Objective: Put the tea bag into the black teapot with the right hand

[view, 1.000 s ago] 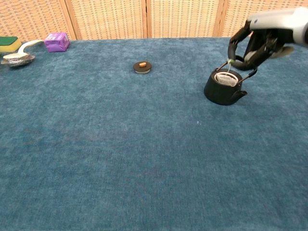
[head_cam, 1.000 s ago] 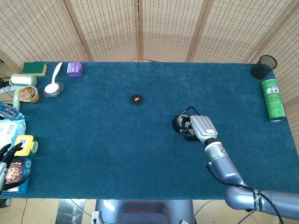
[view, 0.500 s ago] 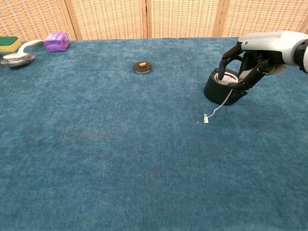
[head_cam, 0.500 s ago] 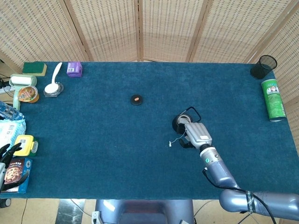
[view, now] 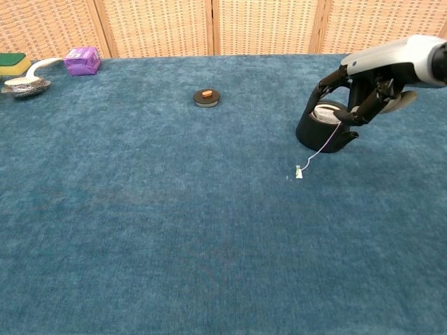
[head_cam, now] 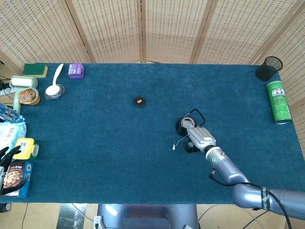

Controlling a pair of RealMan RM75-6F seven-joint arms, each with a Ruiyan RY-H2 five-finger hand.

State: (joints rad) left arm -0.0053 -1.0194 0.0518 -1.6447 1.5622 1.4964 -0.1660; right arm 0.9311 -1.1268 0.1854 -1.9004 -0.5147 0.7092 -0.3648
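The black teapot [view: 320, 134] stands open at the right of the blue table, also seen as the teapot [head_cam: 183, 126] in the head view. The white tea bag [view: 323, 113] lies inside it. Its string [view: 320, 145] runs over the near rim down to the paper tag [view: 298, 171] on the cloth. My right hand [view: 364, 89] hovers over the pot's right rim with fingers curled down. The string's top end meets the fingertips, and whether they pinch it is unclear. My left hand [head_cam: 8, 155] sits off the table's left edge, fingers apart, holding nothing.
The pot's black lid [view: 206, 97] with an orange knob lies at centre back. A purple box [view: 82, 61], a spoon in a dish [view: 25, 84] and a sponge are at back left. A green can [head_cam: 278, 101] lies on its side and a mesh cup [head_cam: 269, 68] stands at the right. Snack packs [head_cam: 25, 148] are at the left edge.
A second ago my right hand held the string above the pot. It then dipped to the rim, the tag dropped onto the cloth, and the hand has now risen slightly.
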